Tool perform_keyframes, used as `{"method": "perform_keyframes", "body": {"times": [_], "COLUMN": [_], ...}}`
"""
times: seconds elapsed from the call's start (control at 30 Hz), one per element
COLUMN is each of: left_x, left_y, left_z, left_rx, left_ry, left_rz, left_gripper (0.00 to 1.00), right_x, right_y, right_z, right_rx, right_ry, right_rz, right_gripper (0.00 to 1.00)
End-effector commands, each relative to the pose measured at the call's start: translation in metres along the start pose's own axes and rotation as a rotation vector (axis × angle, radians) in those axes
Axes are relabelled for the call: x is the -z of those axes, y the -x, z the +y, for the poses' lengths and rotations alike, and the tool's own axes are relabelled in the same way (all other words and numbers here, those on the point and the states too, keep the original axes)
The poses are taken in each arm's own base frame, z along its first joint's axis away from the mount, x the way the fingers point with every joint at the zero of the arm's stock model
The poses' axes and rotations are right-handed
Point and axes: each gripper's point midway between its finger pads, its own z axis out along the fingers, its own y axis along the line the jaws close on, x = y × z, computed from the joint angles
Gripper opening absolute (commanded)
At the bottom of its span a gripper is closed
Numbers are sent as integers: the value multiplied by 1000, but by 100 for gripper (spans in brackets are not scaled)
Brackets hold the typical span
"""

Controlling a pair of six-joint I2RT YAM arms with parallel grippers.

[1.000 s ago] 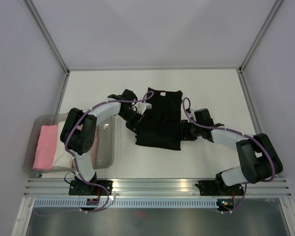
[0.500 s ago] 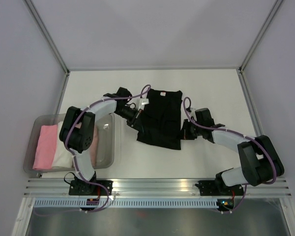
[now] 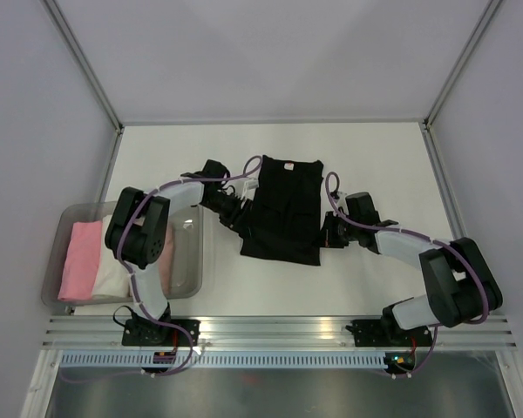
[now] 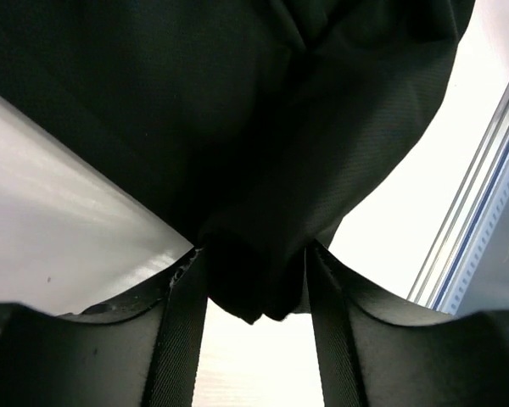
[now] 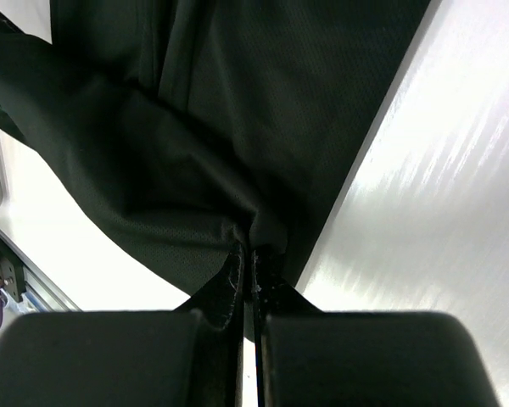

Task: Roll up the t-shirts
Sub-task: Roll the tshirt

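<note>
Black t-shirt (image 3: 283,213) flat between both claws, left gripper (image 4: 254,271) jaws apart around a fold of its edge, right gripper (image 5: 251,254) pinched tight on opposite edge, neck label (image 3: 289,165) beyond both, writing unreadable

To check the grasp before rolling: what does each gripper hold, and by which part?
The right gripper pinches the black t-shirt at its side edge. A fold sits between the jaws of the left gripper; whether it grips cannot be told.

Two white arms (image 3: 179,193), black joints (image 3: 139,233), purple cables (image 3: 329,187)
</note>
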Motion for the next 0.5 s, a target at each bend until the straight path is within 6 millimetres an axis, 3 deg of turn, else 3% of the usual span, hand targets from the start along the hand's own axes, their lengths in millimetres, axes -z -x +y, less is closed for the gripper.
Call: {"method": "perform_keyframes", "body": {"times": [0.0, 0.17, 0.2, 0.23, 0.47], "left_x": [23, 48, 52, 53, 27], "left_y": [30, 39, 36, 31, -16], "left_z": [-14, -17, -21, -22, -14], "left_rx": [-55, -35, -24, -12, 67], "left_ry": [54, 169, 175, 185, 219], "left_rz": [-95, -108, -104, -92, 46], "left_gripper": [55, 59, 70, 73, 68], "right_x": [0, -1, -1, -1, -1], "right_y": [25, 27, 27, 27, 31], "right_z": [12, 11, 11, 11, 9], "right_rx": [20, 26, 30, 34, 60], "right_ry": [37, 30, 33, 31, 18], "right_rz": [-55, -58, -57, -57, -69], "right_gripper": [0, 0, 0, 0, 0]}}
